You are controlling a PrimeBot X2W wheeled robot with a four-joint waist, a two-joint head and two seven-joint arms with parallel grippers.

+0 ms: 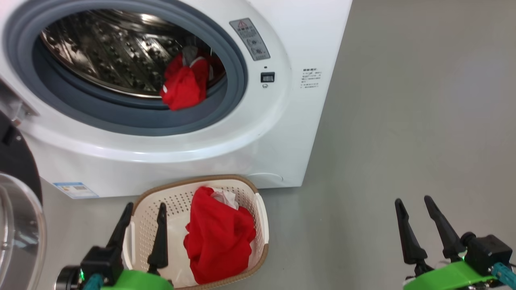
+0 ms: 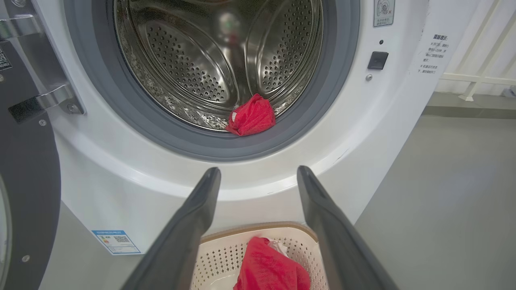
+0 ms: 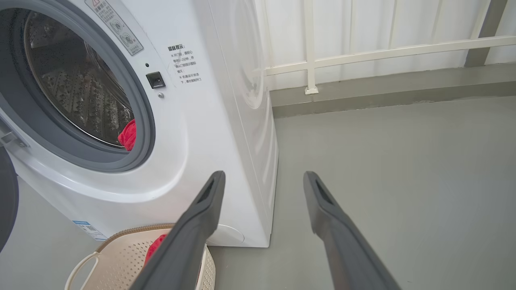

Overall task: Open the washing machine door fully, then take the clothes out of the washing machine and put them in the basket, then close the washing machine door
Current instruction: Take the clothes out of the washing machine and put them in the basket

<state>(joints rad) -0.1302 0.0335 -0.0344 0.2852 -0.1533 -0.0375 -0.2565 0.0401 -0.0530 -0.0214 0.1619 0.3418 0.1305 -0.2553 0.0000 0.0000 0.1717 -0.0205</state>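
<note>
The washing machine is white with a grey gasket, a shiny steel drum dotted with holes and a small blue label. The clothes are bright red with white parts; the basket is cream, perforated, with a brown woven-look rim, on a plain grey floor.

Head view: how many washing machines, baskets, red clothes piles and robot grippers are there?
Washing machine: 1
Basket: 1
Red clothes piles: 2, the machine pile and the basket pile
Grippers: 2, the left gripper and the right gripper
Total: 6
</note>
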